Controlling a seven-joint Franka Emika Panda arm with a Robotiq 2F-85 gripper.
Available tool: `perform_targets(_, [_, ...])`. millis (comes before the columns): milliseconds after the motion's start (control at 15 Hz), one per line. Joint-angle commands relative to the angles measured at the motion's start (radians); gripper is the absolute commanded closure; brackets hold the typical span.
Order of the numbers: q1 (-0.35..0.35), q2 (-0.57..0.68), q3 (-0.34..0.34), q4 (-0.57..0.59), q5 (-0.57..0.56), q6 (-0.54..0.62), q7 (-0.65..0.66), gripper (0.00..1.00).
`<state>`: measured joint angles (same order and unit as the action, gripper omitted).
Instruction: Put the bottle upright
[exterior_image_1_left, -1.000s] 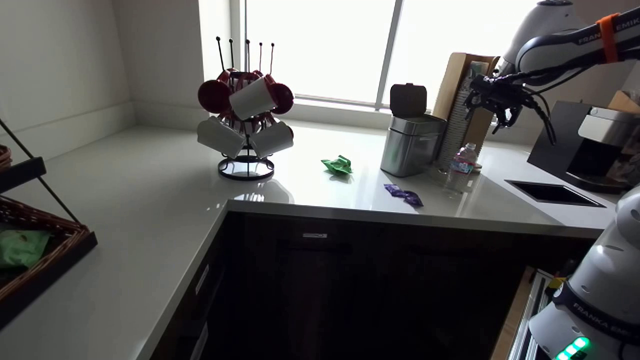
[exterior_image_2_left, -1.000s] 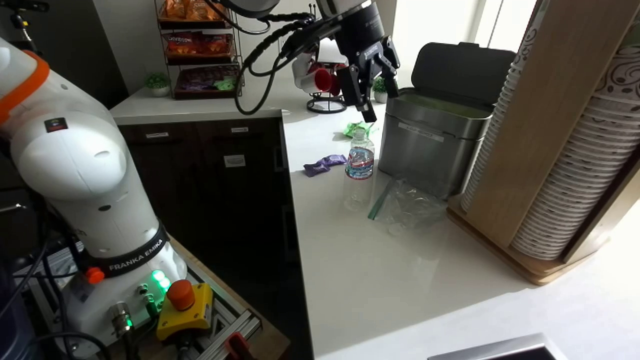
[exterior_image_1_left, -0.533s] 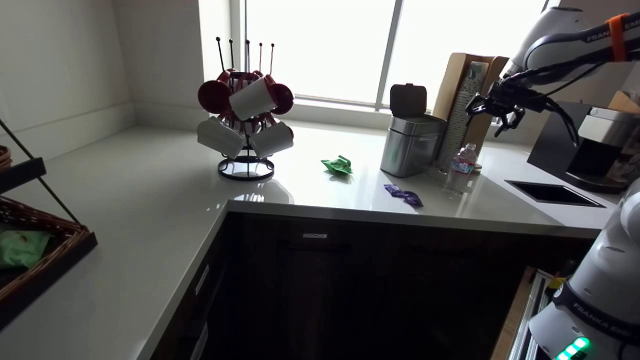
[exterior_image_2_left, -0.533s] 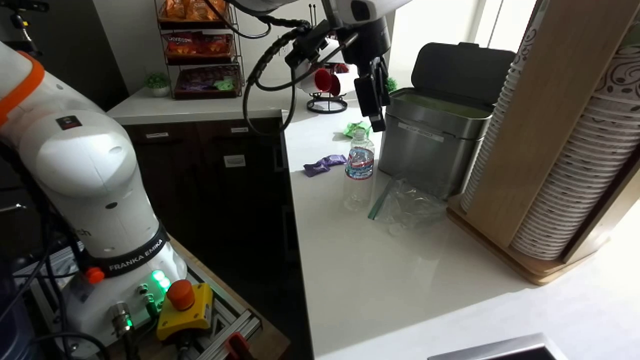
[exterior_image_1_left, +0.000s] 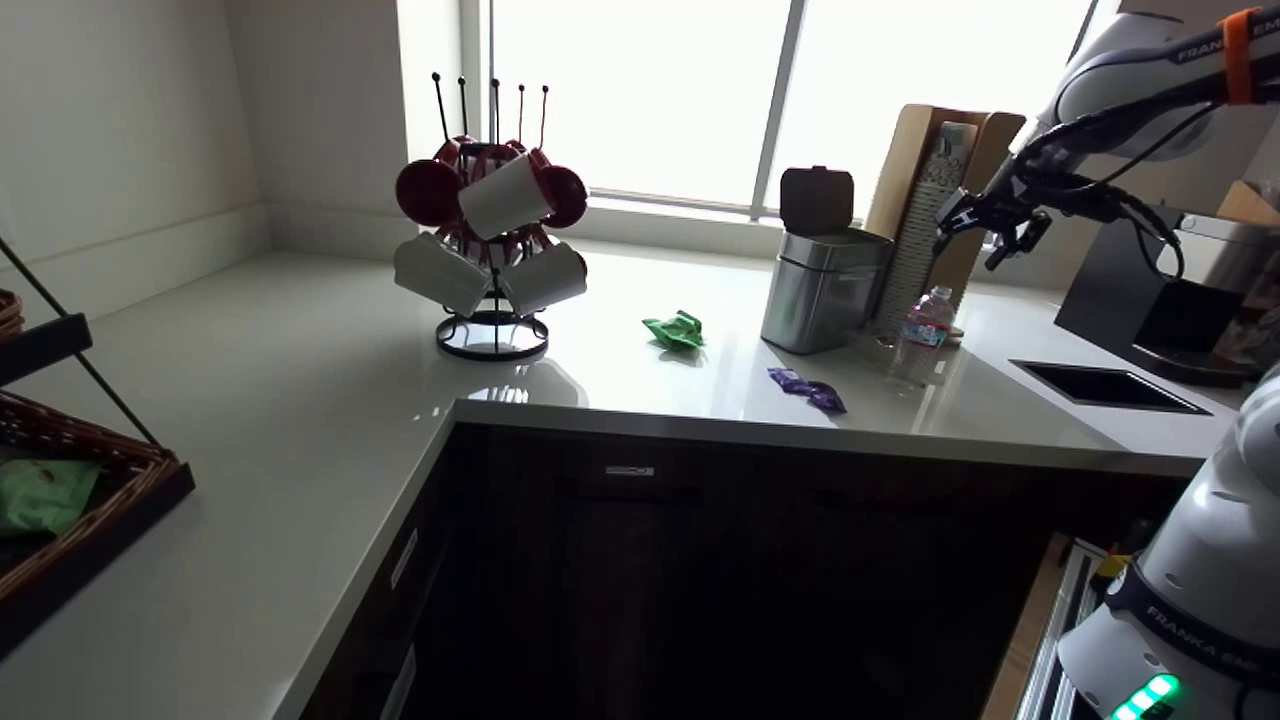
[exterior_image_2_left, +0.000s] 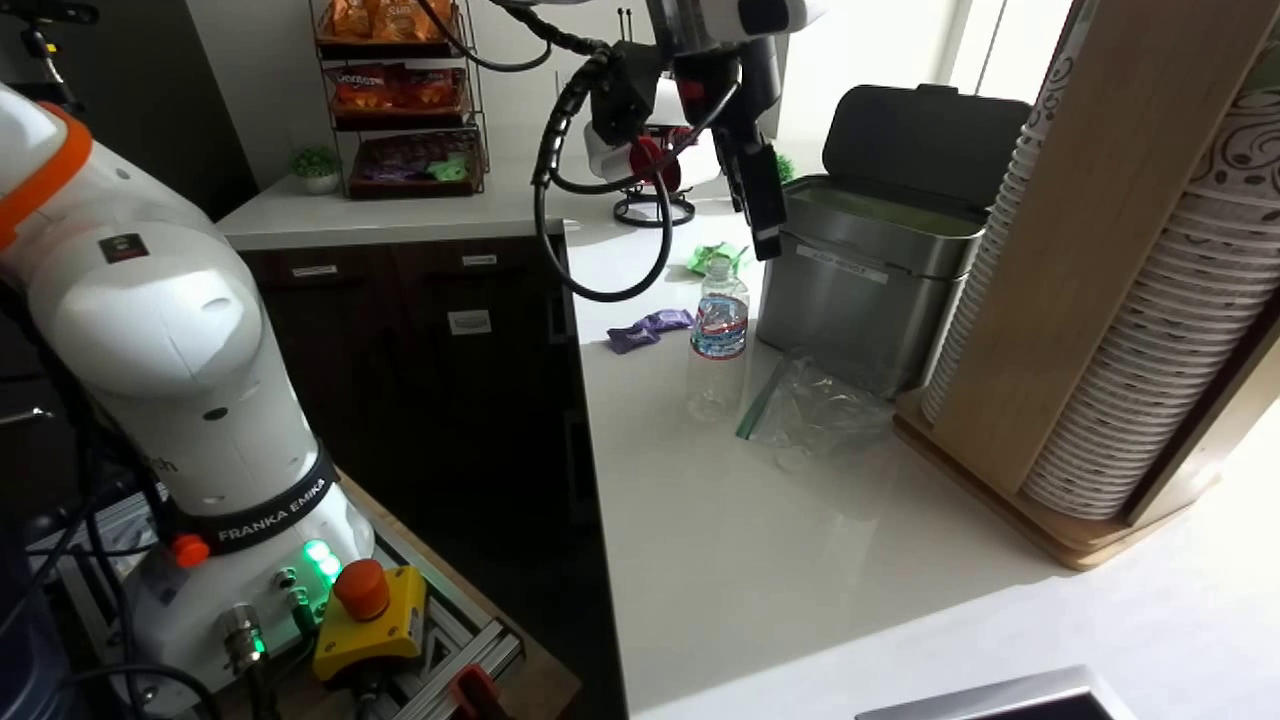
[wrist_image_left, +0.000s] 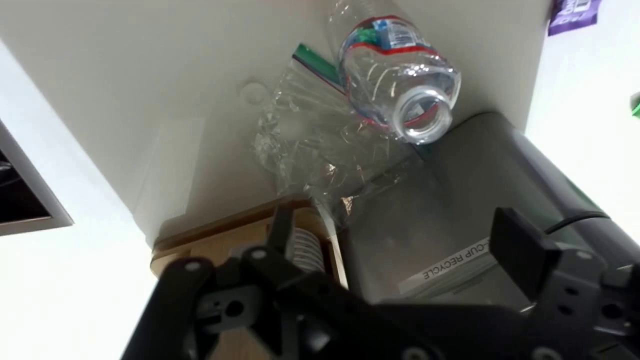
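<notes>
Behind the pale, shiny worktop (exterior_image_1_left: 330, 330), a bright window (exterior_image_1_left: 640, 90) fills the upper middle of the frame in an exterior view. The bottle (exterior_image_2_left: 718, 330) stands upright on the worktop, a little right of the centre of the frame in an exterior view. To its right are the steel canister (exterior_image_2_left: 850, 300), with dark lid (exterior_image_2_left: 920, 145) raised, and a clear plastic bag (exterior_image_2_left: 825, 405) with green edge (exterior_image_2_left: 763, 400); whether bag and bottle touch, I cannot tell. Two purple packets (exterior_image_2_left: 632, 339) lie to the left of the bottle. In the wrist view the bottle is at the upper middle, and the gripper (wrist_image_left: 395, 235) is at the bottom, its fingers (wrist_image_left: 519, 250) wide apart and both away from the bottle.
</notes>
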<state>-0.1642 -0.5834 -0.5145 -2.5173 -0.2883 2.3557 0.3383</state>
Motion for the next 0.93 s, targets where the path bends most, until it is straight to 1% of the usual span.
perform_targets(0, [-0.103, 0.003, 0.088, -0.002, 0.095, -0.015, -0.161, 0.0])
perform_targets(200, [-0.148, 0.002, 0.13, 0.003, 0.118, -0.03, -0.221, 0.0])
perform_targets(400, [-0.178, -0.009, 0.162, 0.003, 0.121, -0.045, -0.24, 0.0])
perform_targets(867, [-0.199, -0.053, 0.201, 0.0, 0.144, -0.076, -0.246, 0.0])
